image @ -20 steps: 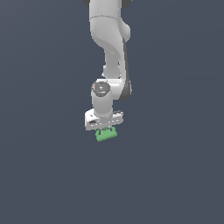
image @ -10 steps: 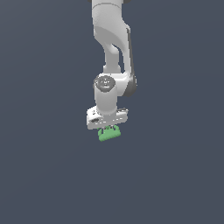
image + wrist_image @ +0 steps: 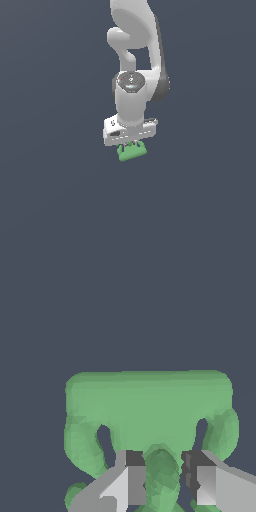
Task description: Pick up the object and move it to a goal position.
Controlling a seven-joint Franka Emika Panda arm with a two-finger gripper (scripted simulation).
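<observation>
White and glossy, the single robot arm (image 3: 134, 60) comes down from the top centre of the exterior view, ending in a broad white gripper (image 3: 131, 145) a little above the frame's middle. Directly beneath the gripper's flat body sits the small bright green blocky lump with a bumpy top (image 3: 132, 151), narrower than the gripper and touching its underside. Everything around is a plain dark blue-grey background (image 3: 50, 190), with no visible edge or surface line.

In the wrist view, the green lump (image 3: 149, 406) fills the centre and lower half of the frame, a wide rounded slab with several knobbly lobes hanging from it. The gripper (image 3: 162, 478) appears at the bottom centre: its two grey fingers (image 3: 131, 478) with dark pads are pressed against either side of one central green lobe, so the gripper is closed on the lump, holding it.
</observation>
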